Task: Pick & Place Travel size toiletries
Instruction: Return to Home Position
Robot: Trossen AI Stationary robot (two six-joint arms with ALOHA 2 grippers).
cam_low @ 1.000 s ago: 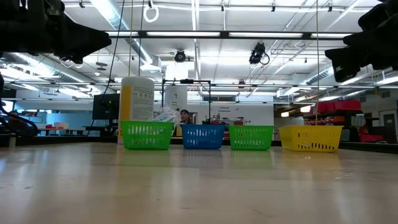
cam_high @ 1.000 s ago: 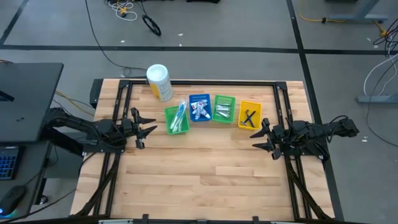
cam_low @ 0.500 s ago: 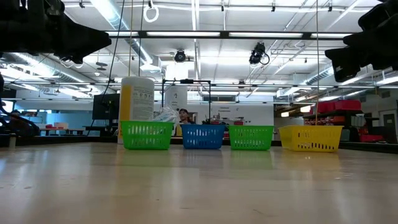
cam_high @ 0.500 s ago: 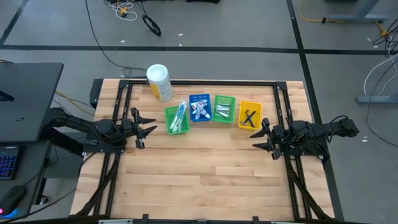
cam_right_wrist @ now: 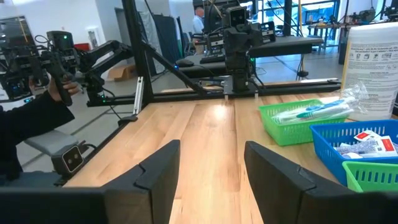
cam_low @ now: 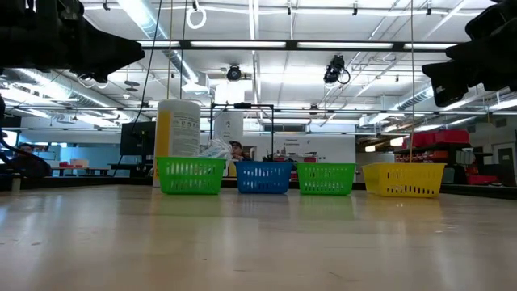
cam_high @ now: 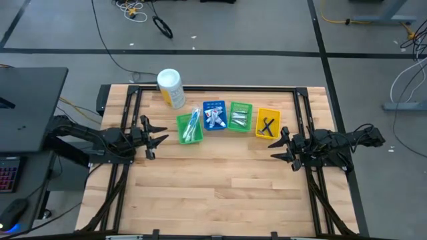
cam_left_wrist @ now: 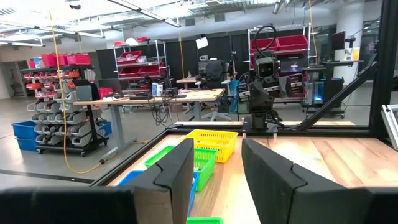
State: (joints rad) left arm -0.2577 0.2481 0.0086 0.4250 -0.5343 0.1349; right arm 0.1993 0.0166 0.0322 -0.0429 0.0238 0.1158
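Toothbrushes in the left green bin, toothpaste tubes in the blue bin, silvery packets in the right green bin, black razors in the yellow bin (one row), wooden table, left gripper and right gripper at its sides, claws spread, big workshop behind.

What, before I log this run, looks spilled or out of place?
Nothing stands out: toiletries lie inside the four lined-up baskets, the white canister stands upright, left gripper and right gripper open at the table's sides.
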